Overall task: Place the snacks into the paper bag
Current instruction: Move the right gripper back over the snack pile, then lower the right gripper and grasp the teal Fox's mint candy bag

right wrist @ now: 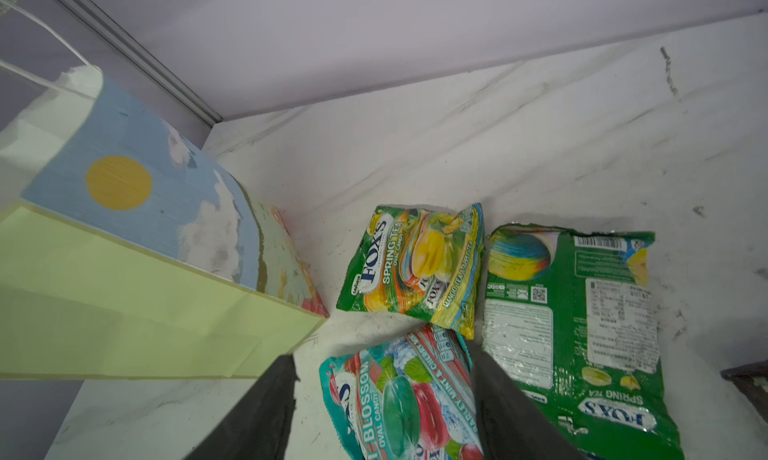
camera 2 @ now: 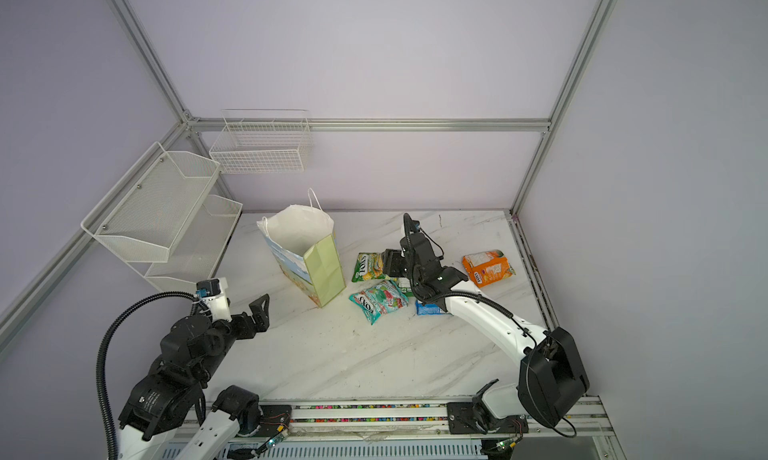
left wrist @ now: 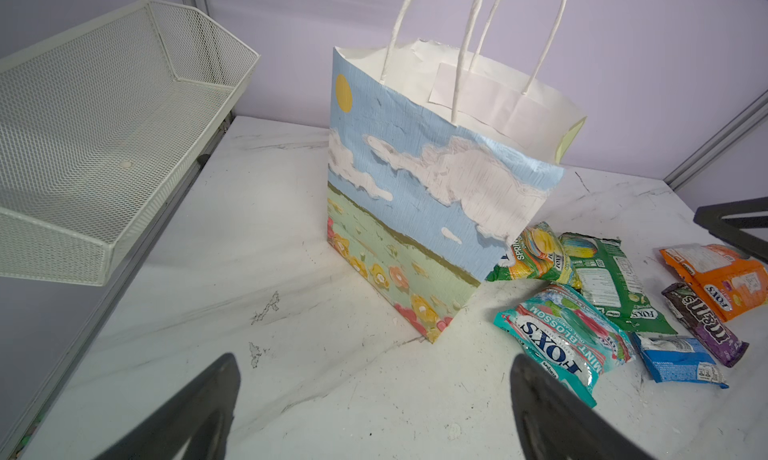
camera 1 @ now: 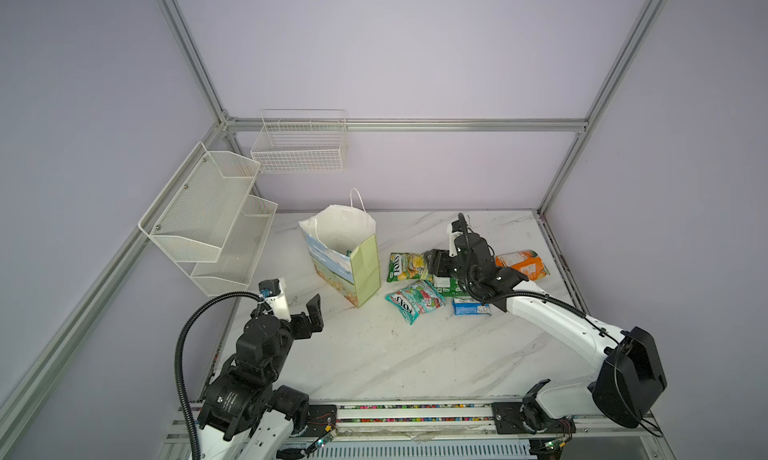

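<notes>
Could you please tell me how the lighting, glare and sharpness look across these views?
Both top views: soft, even light, faint shadows on the table. Left wrist view: paper bag sharp, left gripper dark and blurred. Right wrist view: the bag's edges bow from lens distortion; face-down green packet shows foil glare.

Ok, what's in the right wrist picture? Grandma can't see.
The robot's open right hand hovers over a teal Fox's Mint Blossom packet on a marble table. Two green Fox's Spring Tea packets and a painted paper bag sit nearby.

Overhead stereo pair — wrist close-ups
</notes>
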